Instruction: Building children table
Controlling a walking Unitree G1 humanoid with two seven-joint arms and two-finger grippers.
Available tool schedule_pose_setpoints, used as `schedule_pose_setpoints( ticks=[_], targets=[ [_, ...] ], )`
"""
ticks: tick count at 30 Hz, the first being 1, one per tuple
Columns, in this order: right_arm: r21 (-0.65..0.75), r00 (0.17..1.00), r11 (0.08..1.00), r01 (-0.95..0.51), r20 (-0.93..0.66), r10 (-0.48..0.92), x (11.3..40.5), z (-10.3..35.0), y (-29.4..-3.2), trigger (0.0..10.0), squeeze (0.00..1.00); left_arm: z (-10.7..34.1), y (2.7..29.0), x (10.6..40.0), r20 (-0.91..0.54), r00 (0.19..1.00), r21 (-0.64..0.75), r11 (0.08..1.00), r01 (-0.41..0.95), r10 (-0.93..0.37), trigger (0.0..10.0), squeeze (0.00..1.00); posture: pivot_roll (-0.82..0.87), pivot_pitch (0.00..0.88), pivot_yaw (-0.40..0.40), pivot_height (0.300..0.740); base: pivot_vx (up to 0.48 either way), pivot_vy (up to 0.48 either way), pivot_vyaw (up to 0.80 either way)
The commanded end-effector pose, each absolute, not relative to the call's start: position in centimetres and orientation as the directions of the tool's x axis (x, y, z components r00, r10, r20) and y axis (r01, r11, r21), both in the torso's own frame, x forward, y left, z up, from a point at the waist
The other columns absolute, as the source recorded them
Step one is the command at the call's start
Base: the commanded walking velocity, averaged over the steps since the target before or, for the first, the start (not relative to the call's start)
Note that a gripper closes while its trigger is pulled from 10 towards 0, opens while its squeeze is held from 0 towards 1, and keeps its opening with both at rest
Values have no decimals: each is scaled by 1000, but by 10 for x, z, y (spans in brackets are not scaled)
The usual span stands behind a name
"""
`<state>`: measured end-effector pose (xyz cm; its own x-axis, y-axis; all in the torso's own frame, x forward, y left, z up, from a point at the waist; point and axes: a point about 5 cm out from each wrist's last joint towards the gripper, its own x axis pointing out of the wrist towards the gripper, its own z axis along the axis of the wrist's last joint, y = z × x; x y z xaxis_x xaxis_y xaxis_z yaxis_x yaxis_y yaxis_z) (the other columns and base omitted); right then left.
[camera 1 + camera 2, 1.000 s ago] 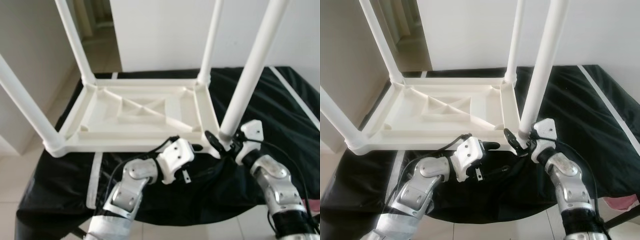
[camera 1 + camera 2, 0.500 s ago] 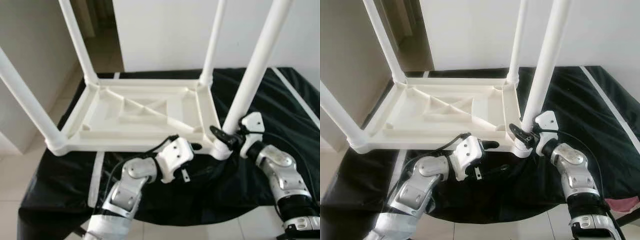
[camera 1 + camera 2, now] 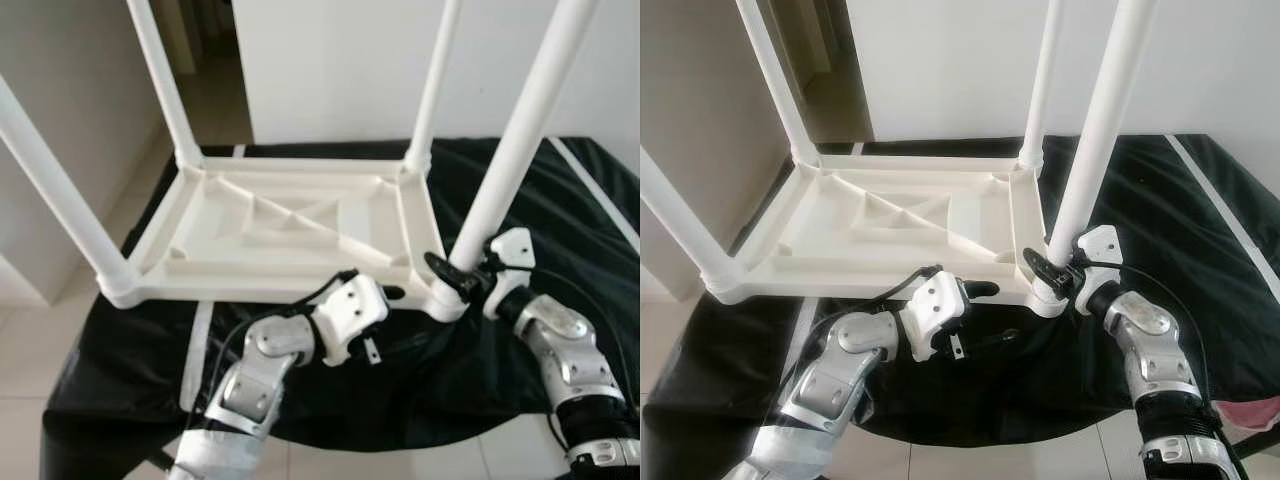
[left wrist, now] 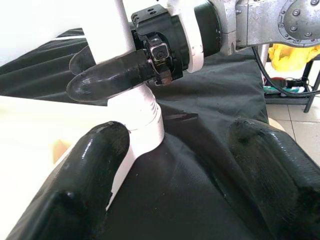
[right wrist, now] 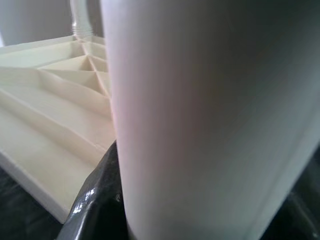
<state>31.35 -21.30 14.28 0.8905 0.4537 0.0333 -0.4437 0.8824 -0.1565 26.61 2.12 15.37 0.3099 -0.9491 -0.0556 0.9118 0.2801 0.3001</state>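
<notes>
Right gripper [image 3: 452, 278] pinches the base of the near-right smooth white tubular plastic leg [image 3: 510, 160] of the upturned, ribbed white plastic children's table [image 3: 290, 225], which rests on black cloth [image 3: 120, 370]. From the left wrist, left gripper [image 4: 170, 165] spreads wide beside that leg's socket.

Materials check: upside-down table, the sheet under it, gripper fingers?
Table: looks like moulded plastic, white, satin; ribbed underside, tubular legs. Sheet: thin black cloth or plastic film, creased and draped, hard to tell which. Left gripper fingers: glossy black, probably rubber or plastic, showing highlights.
</notes>
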Motion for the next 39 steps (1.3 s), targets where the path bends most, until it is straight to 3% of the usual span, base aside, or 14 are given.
schedule_pose_setpoints(
  ticks=[1, 9, 12, 19, 24, 31, 39],
  targets=[
    [-128, 925, 916, -380, -30, 380, 310, 127, -214, 10000, 0, 156, 22, 270, -22, 401, 314, 374, 873, -916, 10000, 0, -46, 0, 26, 740, 0, 0, 0],
    [-109, 970, 964, -241, -17, 241, 309, 126, -206, 10000, 0, 155, 22, 271, -25, 401, 312, 374, 873, -916, 10000, 0, -46, 0, 24, 740, 0, 0, 0],
    [-48, 998, 998, -47, -43, 45, 315, 124, -211, 10000, 0, 156, 22, 271, -23, 403, 312, 377, 872, -915, 10000, 0, -45, 0, 22, 740, 0, 0, 0],
    [-27, 995, 995, 97, -25, -97, 317, 125, -205, 10000, 0, 156, 22, 271, -23, 403, 312, 376, 872, -915, 10000, 0, -40, 0, 16, 740, 0, 0, 0],
    [16, 956, 958, 287, -60, -286, 315, 117, -185, 10000, 0, 156, 21, 271, -23, 400, 312, 374, 873, -916, 10000, 0, -38, 0, 12, 740, 0, 0, 0],
    [45, 938, 940, 338, -94, -333, 315, 114, -162, 10000, 0, 156, 19, 272, -20, 401, 317, 375, 871, -916, 10000, 0, -33, 0, 5, 740, 0, 0, 0],
    [27, 952, 953, 301, -65, -299, 318, 120, -163, 10000, 0, 156, 19, 272, -17, 402, 319, 376, 870, -916, 10000, 0, -32, 0, 1, 740, 0, 0, 0]
  ],
)
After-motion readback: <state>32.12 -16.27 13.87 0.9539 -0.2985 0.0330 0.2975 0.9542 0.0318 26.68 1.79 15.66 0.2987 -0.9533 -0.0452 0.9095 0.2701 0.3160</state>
